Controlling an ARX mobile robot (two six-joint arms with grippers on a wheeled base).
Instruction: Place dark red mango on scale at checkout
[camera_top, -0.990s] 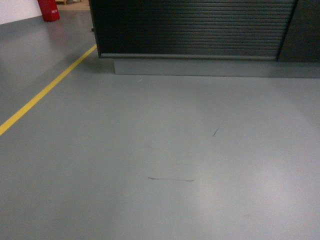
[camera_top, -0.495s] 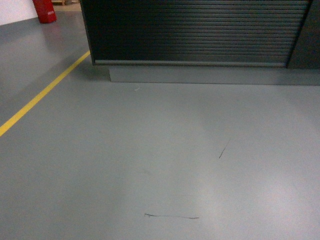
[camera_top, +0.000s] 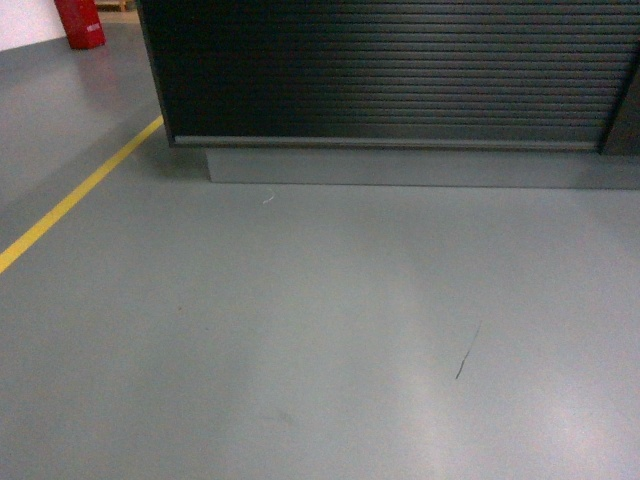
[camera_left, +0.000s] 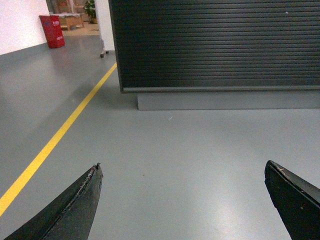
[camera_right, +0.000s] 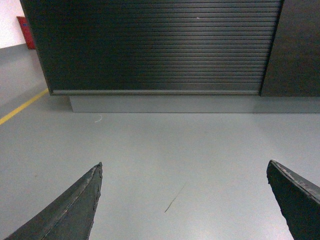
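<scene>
Facing the checkout (camera_top: 390, 70), ribbed front and grey plinth only; counter top is out of frame. I can't see the dark red mango or the scale in any view. Left gripper (camera_left: 182, 200) has its fingers (camera_left: 75, 207) spread wide with nothing between; right gripper (camera_right: 184, 200) the same. My guess: mango is smooth, a bit slippery, bruises easily, so I'd take it across the widest middle with light squeeze.

The head view looks forward and down at the floor (camera_top: 300, 350) near the checkout (camera_top: 390, 70). Both wrist views sit low, level, facing it too — all three share its ribbed front and plinth (camera_top: 420, 167).
</scene>
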